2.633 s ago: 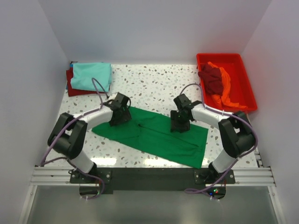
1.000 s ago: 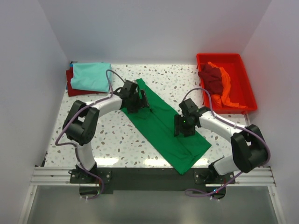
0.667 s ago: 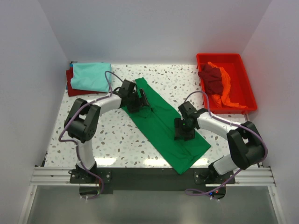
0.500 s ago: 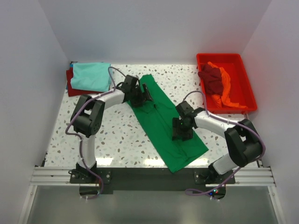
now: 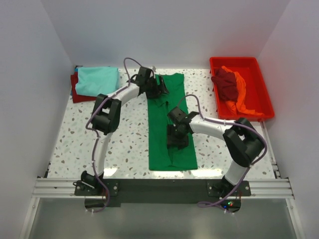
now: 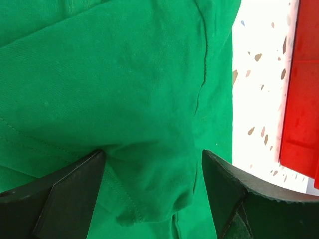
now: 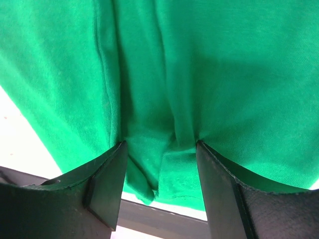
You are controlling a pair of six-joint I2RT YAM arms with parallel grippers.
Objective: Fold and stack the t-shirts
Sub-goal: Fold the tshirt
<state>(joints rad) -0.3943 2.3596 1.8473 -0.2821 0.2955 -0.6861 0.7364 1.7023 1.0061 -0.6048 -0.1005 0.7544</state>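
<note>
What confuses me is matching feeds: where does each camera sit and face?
Top: above, behind the bases, overlooking the table; left arm and right arm show.
Left wrist: on the left arm, facing the shirt's far end; own fingers show.
Right wrist: on the right arm, facing the shirt's near end; own fingers show.
Shared: all see the shirt; top and left wrist, the tray.

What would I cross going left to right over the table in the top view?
teal t-shirt -> green t-shirt -> red tray
</note>
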